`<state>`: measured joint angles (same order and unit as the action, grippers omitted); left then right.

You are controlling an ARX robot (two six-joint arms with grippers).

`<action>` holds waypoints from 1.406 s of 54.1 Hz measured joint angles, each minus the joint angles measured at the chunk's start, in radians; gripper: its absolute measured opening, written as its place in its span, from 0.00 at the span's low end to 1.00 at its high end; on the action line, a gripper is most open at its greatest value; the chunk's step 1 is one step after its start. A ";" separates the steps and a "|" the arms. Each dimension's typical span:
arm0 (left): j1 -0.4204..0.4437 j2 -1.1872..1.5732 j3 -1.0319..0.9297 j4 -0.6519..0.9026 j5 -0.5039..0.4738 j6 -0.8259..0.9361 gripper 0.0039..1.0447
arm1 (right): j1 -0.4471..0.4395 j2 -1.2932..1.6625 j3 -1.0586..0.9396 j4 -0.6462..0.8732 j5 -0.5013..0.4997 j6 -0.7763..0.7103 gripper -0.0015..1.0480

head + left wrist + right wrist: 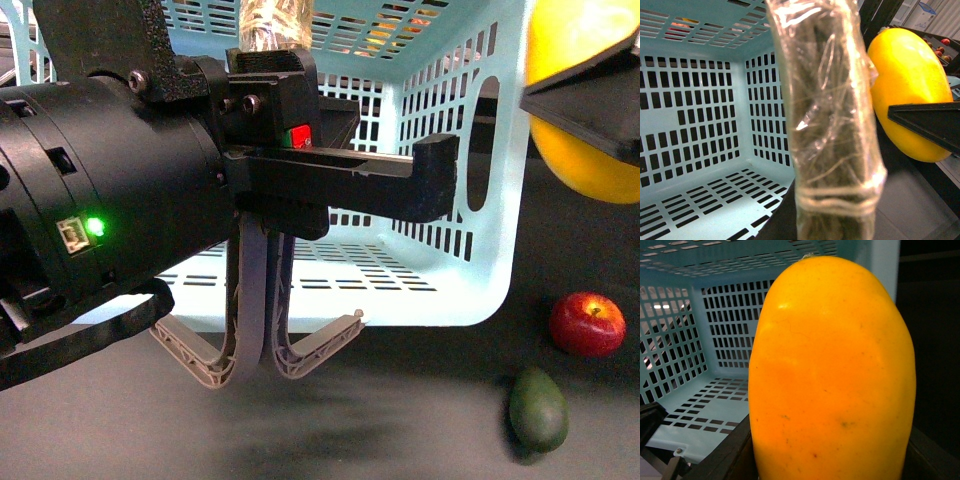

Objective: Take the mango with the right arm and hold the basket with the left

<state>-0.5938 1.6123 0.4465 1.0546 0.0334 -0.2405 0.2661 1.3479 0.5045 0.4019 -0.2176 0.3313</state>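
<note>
In the front view the left arm (110, 170) blocks the basket (440, 270) from 9 to 12 o'clock. The mango (590, 170) at 2 o'clock is cut by the right edge. Only one dark finger of the right claw (588, 100) shows, crossing it. In the left wrist view a blurred plastic-wrapped bar (832, 125) hides the basket's corner. In the right wrist view the mango overruns the frame.
</note>
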 joint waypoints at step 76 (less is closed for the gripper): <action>0.000 0.008 -0.004 -0.001 -0.004 -0.002 0.07 | 0.146 -0.206 -0.082 -0.027 0.491 -0.001 0.92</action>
<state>-0.5938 1.6207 0.4423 1.0538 0.0292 -0.2420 0.4118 1.1416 0.4221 0.3752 0.2737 0.3302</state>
